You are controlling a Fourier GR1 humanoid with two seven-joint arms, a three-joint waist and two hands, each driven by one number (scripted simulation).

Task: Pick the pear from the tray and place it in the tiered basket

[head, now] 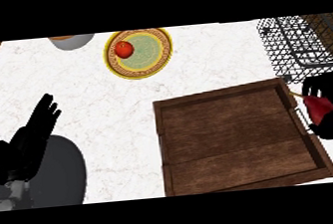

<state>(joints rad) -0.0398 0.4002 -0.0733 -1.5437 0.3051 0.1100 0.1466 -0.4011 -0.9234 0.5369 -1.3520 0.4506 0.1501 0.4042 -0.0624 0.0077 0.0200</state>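
Note:
The brown wooden tray [238,137] lies at centre right, and only bare wood shows inside it. My right hand [330,86] is at the tray's right rim, curled round a dark red pear [320,109]. The pear's tan stem pokes out toward the tray. Part of the pear is hidden by the fingers. The black wire tiered basket [296,42] stands at the top right, just beyond that hand. My left hand [35,133] rests open at the left, fingers up, holding nothing.
A yellow-rimmed green plate [150,60] with a red apple [124,49] on it sits at the top centre. A grey bowl [71,41] shows partly at the top edge. White marble counter [86,91] spreads between the tray and the left hand.

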